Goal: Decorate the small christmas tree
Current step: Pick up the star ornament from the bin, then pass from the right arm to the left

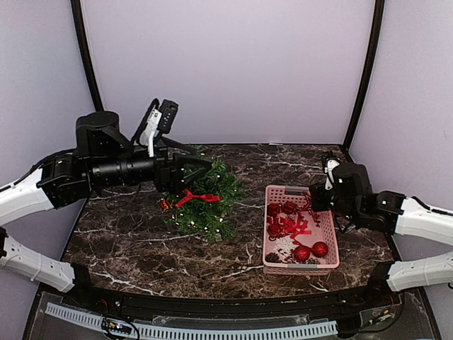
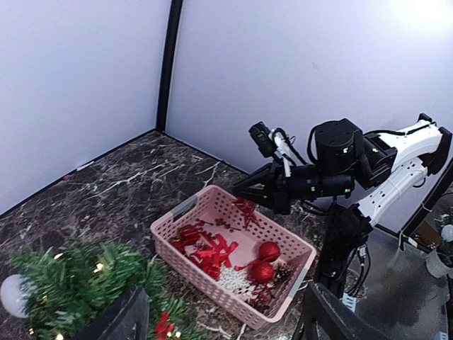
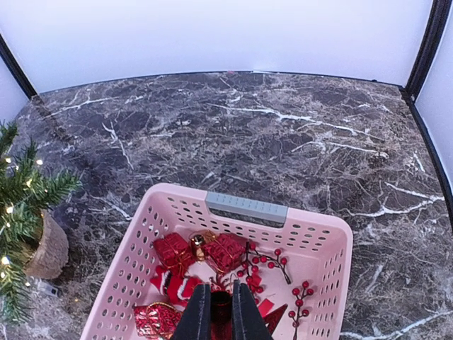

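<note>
**Two grippers checked: left spread above tree, right pinching an ornament**

1. Tree (image 1: 207, 205): stands on the table (image 1: 127, 241), left of centre and about midway between the far and near edges. Small white lights show among the branches. A red bow (image 1: 197, 196) lies across its top.

2. Left gripper (image 1: 199, 161): jaws spread wide, nothing between them. It hangs over the far side of the tree. Whether a finger touches the branches cannot be told. In the left wrist view the branches sit low beside one finger.

3. Right gripper (image 3: 221, 287): fingers pressed almost together on a red ornament (image 2: 246, 210), which hangs just under the tips. It is over the far end of the basket (image 1: 266, 237), well apart from the tree and to its right.

4. Basket: pink, near the right edge of the table and just right of the tree, holding red ornaments.
</note>
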You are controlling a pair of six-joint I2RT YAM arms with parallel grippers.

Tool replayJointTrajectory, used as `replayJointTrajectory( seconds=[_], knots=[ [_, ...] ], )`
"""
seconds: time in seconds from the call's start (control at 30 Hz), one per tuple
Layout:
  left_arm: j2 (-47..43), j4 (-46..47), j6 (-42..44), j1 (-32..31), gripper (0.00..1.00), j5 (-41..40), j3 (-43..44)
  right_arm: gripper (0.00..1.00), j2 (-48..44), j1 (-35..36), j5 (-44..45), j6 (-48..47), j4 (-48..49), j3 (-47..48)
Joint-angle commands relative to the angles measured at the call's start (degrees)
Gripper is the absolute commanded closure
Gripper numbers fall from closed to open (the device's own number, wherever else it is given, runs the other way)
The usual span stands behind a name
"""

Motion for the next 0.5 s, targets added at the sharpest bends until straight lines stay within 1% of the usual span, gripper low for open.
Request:
replayJointTrajectory(
  seconds=[0.0, 0.07, 0.13, 0.27, 0.37, 0.47],
  knots=[
    [6.48, 8.24, -6.60, -3.92, 0.23, -1.07, 2.28, 0.91, -1.75, 0.44, -1.33, -1.37, 5.64, -0.24],
    [10.60, 10.92, -10.59, -4.68, 0.23, 0.79, 3.11, 0.91, -2.99, 0.39, -4.69, -1.81, 7.81, -0.28],
    [14.72, 12.11, -12.66, -5.74, 0.23, 1.82, 6.00, 0.91, -4.58, 0.40, -8.15, -2.25, 9.31, 0.21],
    [22.25, 10.53, -14.49, -7.35, 0.22, 2.29, 11.93, 0.91, -8.09, 0.39, -16.11, -3.09, 10.33, 1.57],
    [25.52, 10.28, -16.19, -7.45, 0.22, 3.06, 14.03, 0.91, -9.56, 0.43, -21.98, -2.92, 11.67, 2.03],
    [28.97, 9.99, -16.45, -7.46, 0.20, 3.10, 16.84, 0.91, -10.05, 0.48, -24.85, -2.29, 11.89, 2.27]
  ],
)
